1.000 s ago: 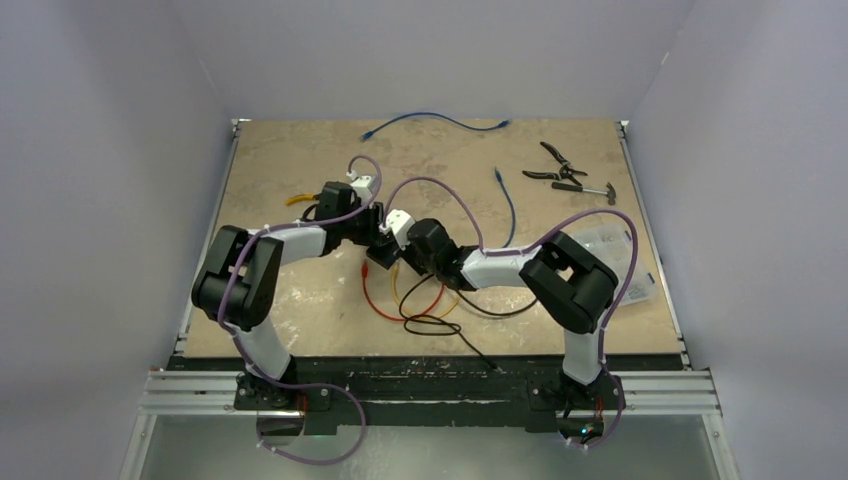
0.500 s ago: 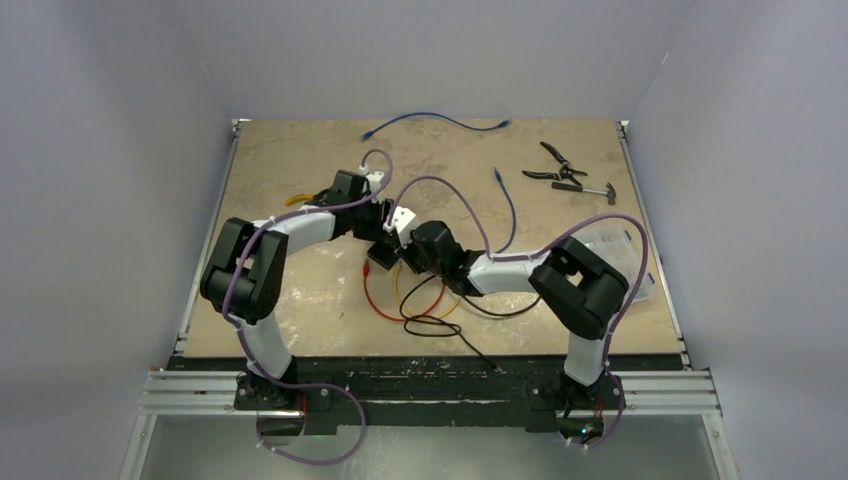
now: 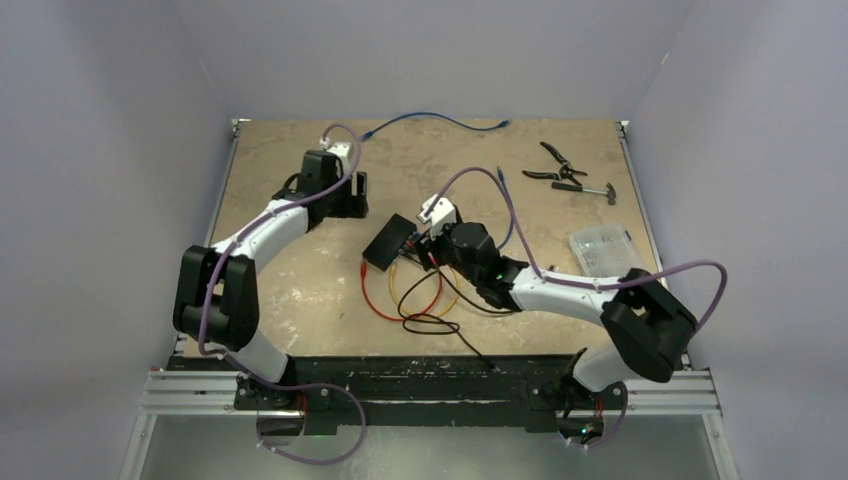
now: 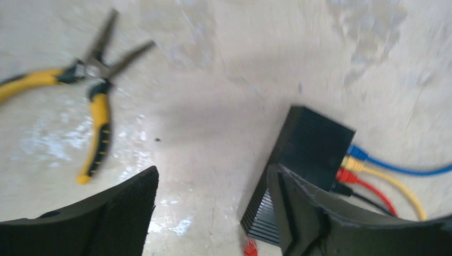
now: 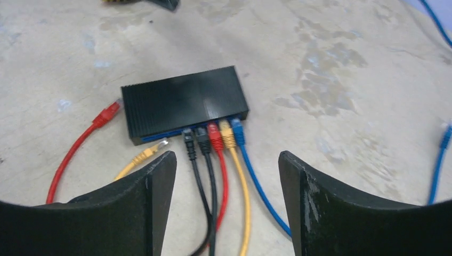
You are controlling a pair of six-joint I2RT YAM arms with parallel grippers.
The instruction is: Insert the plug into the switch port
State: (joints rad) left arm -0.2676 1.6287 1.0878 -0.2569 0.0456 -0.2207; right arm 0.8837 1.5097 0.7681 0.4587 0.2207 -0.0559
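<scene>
Right wrist view: the switch (image 5: 181, 104) lies ahead of the spread, empty right fingers (image 5: 133, 208), untouched.

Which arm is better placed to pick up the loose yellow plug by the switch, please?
Probably the right arm: its open jaws face the switch's socket side, with the yellow plug just ahead. The left arm sits behind the switch.

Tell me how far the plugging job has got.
Done: the blue plug and four others sit in the port row of the switch. In hand: nothing; the left claw and right claw both hang open and empty, clear of the switch. Left: a loose yellow plug and a loose red plug lie unplugged beside it; whether they must go in is unclear.
</scene>
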